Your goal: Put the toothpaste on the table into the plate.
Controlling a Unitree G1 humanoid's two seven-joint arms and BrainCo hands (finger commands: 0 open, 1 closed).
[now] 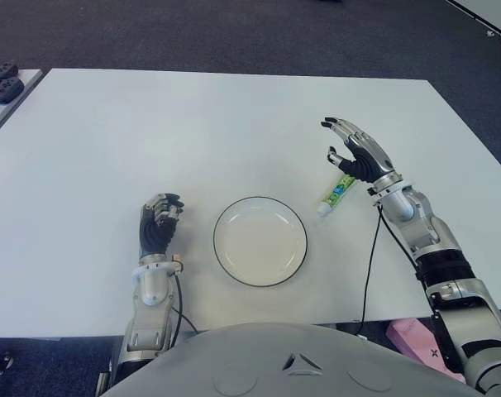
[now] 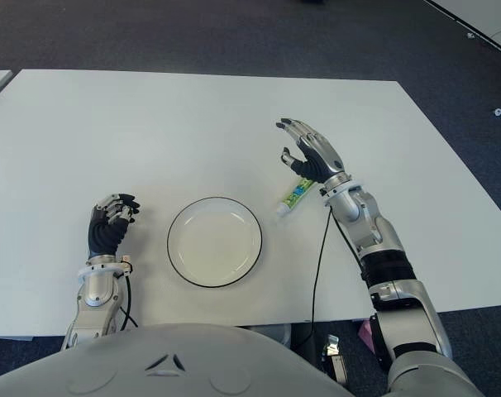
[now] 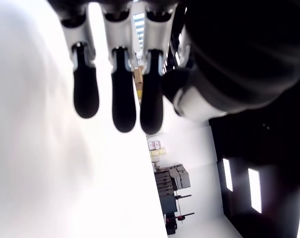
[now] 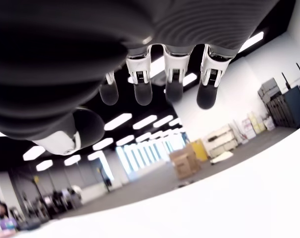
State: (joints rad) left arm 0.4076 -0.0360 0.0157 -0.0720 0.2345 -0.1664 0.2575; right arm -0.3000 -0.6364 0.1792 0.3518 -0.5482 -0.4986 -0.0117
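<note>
A small green and white toothpaste tube [image 1: 336,193] lies on the white table [image 1: 193,132], just right of a round white plate [image 1: 260,241] with a dark rim. My right hand [image 1: 355,149] hovers over the tube's far end with its fingers spread and nothing in them; in the right wrist view the fingers [image 4: 172,84] hang open above the tabletop. My left hand [image 1: 159,222] shows to the left of the plate with its fingers curled and holding nothing. The plate holds nothing.
A dark object [image 1: 1,83] sits on a neighbouring table at the far left. A pink thing [image 1: 416,337] shows below the table's near right edge. A black cable [image 1: 369,265] runs down from my right wrist.
</note>
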